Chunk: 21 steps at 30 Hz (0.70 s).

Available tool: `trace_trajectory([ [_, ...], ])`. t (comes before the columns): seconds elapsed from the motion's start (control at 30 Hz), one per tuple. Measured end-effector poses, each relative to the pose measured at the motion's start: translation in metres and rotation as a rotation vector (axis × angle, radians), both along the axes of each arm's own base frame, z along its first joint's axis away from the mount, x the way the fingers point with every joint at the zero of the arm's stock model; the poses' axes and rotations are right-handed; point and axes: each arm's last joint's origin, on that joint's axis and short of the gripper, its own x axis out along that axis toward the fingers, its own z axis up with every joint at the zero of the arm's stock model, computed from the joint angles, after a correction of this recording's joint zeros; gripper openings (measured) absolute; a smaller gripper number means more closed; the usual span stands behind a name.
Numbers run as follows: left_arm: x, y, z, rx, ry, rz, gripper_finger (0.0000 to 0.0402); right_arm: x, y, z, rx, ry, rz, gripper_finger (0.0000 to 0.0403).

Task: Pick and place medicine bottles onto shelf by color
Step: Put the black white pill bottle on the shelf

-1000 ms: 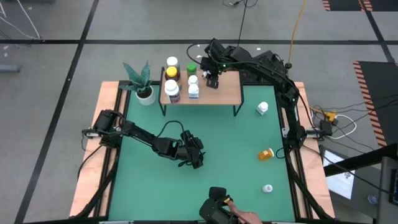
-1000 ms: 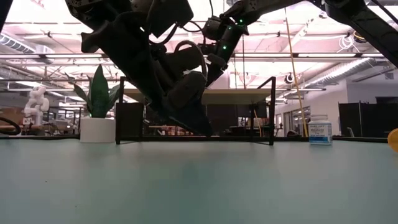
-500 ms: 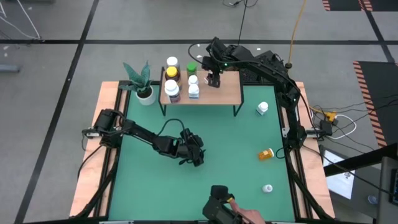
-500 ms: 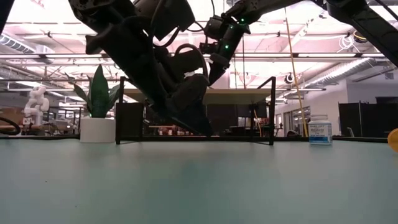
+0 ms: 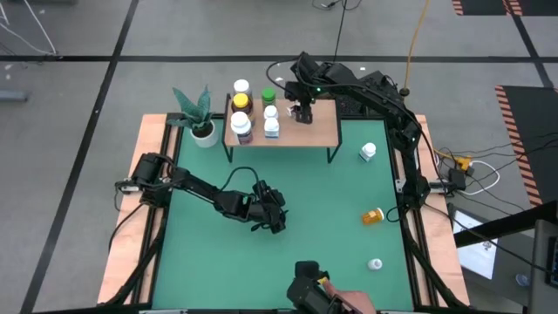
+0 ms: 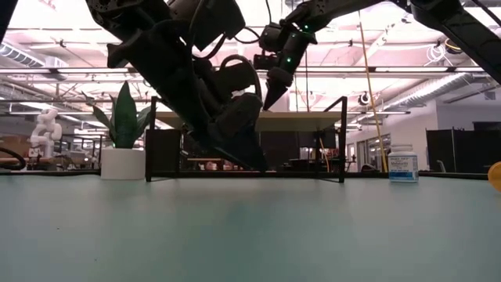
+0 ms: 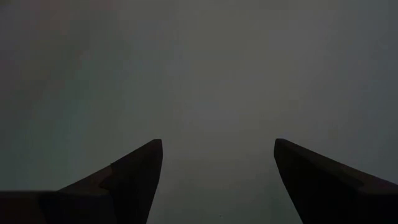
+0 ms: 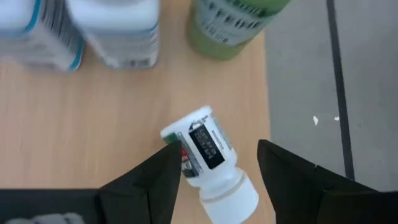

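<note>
The light-wood shelf (image 5: 296, 131) stands at the table's far side. On its left part stand an amber bottle with a yellow cap (image 5: 241, 98), a green bottle (image 5: 268, 92) and white bottles (image 5: 271, 120). My right gripper (image 5: 302, 112) is open above the shelf, pointing down. In the right wrist view a small white bottle (image 8: 208, 158) lies tilted on the board between its fingers, white cap toward the camera. My left gripper (image 5: 272, 218) is open and empty just above the green mat at mid-table. My right gripper has one finger (image 8: 163, 177) right beside the small white bottle's labelled side (image 8: 185, 155); I cannot tell whether it touches. The other finger stands clear of the bottle.
A white bottle (image 5: 368, 152), an orange bottle (image 5: 373, 215) and a small white bottle (image 5: 375, 263) lie on the mat at the right. A potted plant (image 5: 199, 118) stands left of the shelf. A person's hand with a dark device (image 5: 314, 296) is at the near edge.
My right gripper has shifted a little toward the table's right edge above the shelf.
</note>
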Motion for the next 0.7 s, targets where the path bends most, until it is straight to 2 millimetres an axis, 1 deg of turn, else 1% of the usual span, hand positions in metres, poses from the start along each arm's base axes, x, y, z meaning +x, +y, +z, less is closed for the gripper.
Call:
trace_trajectory([
  [0.37,0.000,0.000,0.000,0.000,0.000,0.000,0.0312,-0.004,0.004,-0.003,0.029,0.055,0.057,0.0206],
  [0.5,0.000,0.000,0.000,0.000,0.000,0.000,0.0312,-0.006,0.005,-0.008,0.055,0.091,0.075,0.0206],
  [0.7,0.000,0.000,0.000,0.000,0.001,-0.001,0.0312,-0.006,0.005,-0.016,0.079,0.099,0.088,0.0205],
])
